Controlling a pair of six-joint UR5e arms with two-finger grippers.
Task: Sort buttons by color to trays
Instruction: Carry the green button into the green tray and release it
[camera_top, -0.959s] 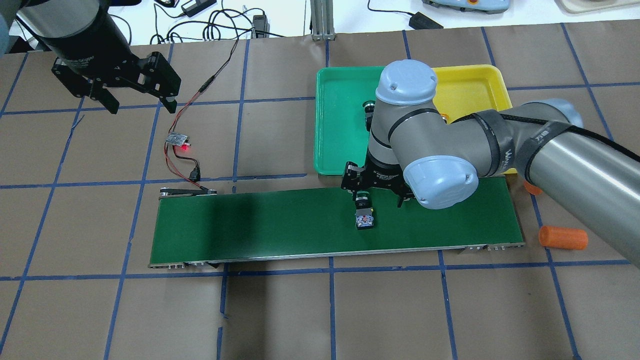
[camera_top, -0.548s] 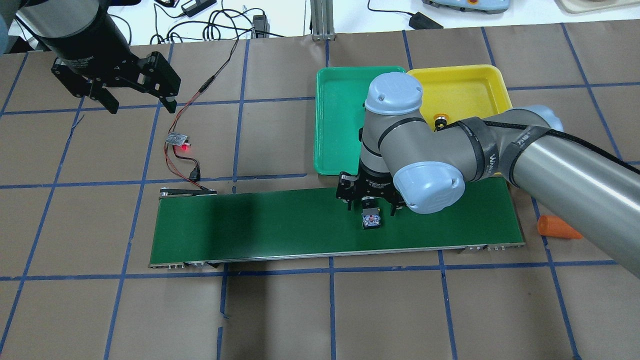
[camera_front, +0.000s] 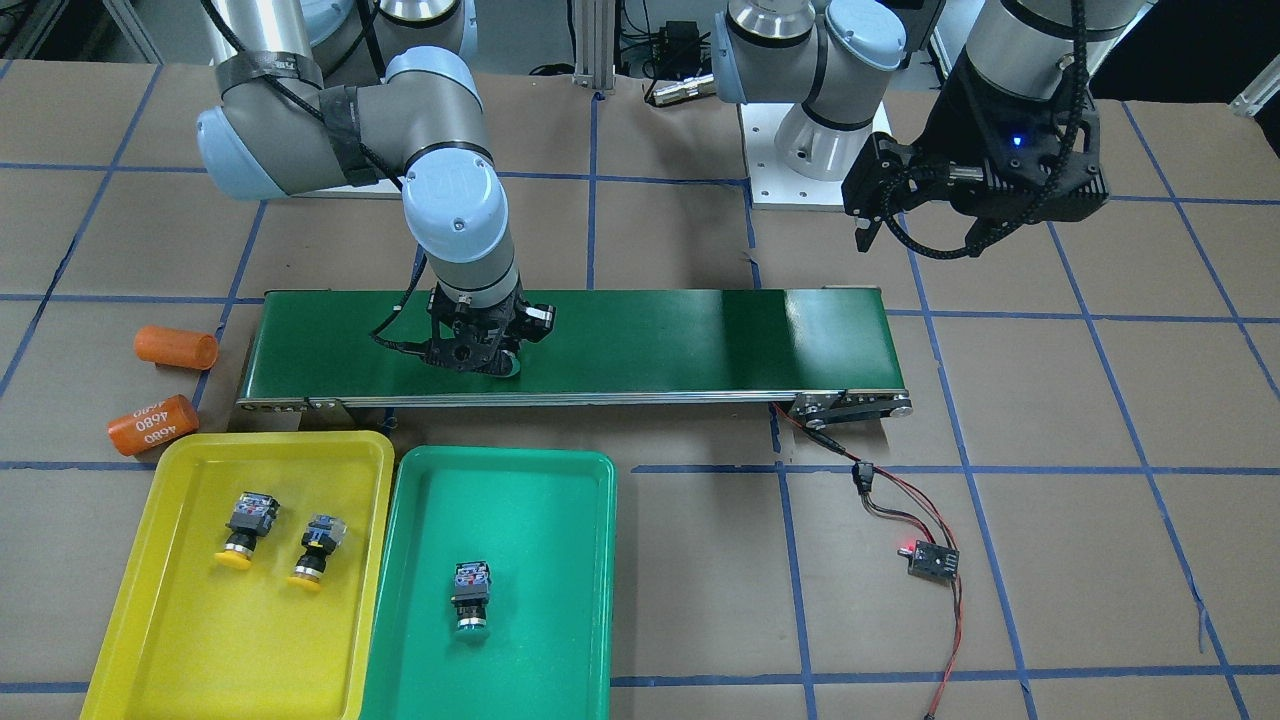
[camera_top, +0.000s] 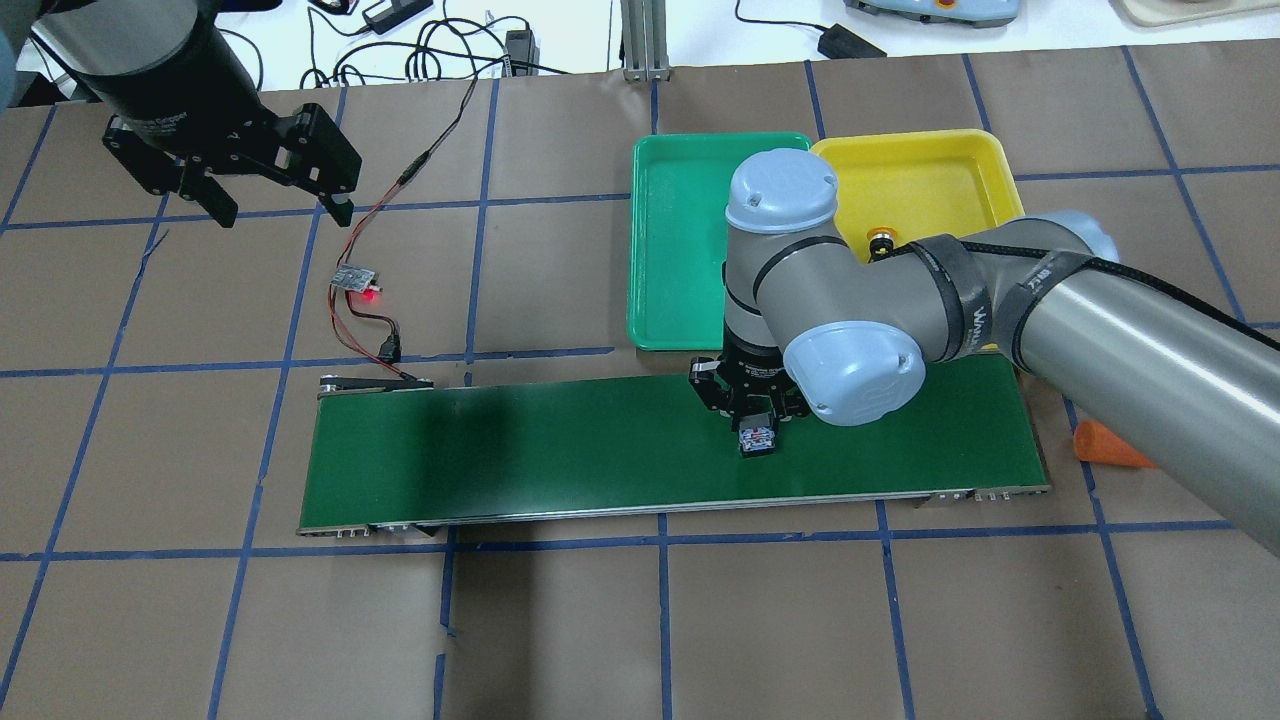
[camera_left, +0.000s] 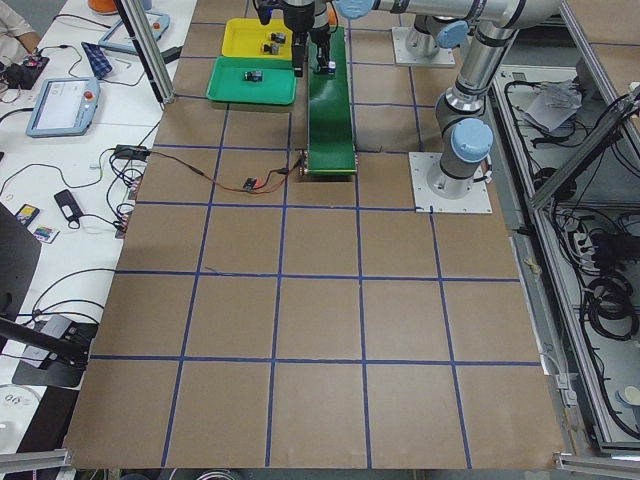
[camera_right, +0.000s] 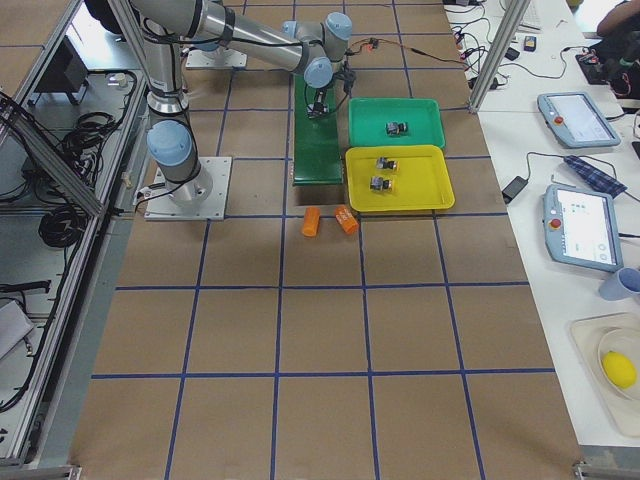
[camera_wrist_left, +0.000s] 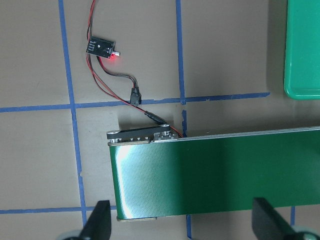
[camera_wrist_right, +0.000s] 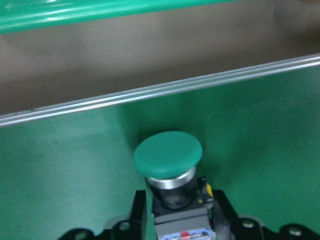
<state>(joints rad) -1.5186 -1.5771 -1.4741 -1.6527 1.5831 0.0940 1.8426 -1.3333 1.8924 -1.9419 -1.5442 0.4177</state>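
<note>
My right hand (camera_top: 755, 425) is down on the conveyor belt (camera_top: 550, 450), toward its tray end, closing around the black-grey body of a green button (camera_wrist_right: 167, 154). In the right wrist view a finger (camera_wrist_right: 139, 212) stands on either side of the switch body. The button lies on its side on the belt, its mushroom cap pointing toward the belt edge nearest the trays.

My left hand (camera_top: 283, 212) hangs above the desk (camera_top: 560, 620) beyond the belt's other end, fingers spread wide and holding nothing. Below it lies a small sensor board (camera_top: 357, 280) with a red light, wired to the belt's roller end.

The green tray (camera_front: 520, 640) and the yellow tray (camera_front: 180, 640) sit side by side, just beside the belt on the operators' side. The green tray holds another green-capped button (camera_front: 471, 597) lying on its side. The yellow tray holds two yellow-capped buttons (camera_front: 245, 528) – close together, also lying down. Two orange cylinders (camera_front: 177, 347) lie on the desk off the belt's end, one marked 4680.
</note>
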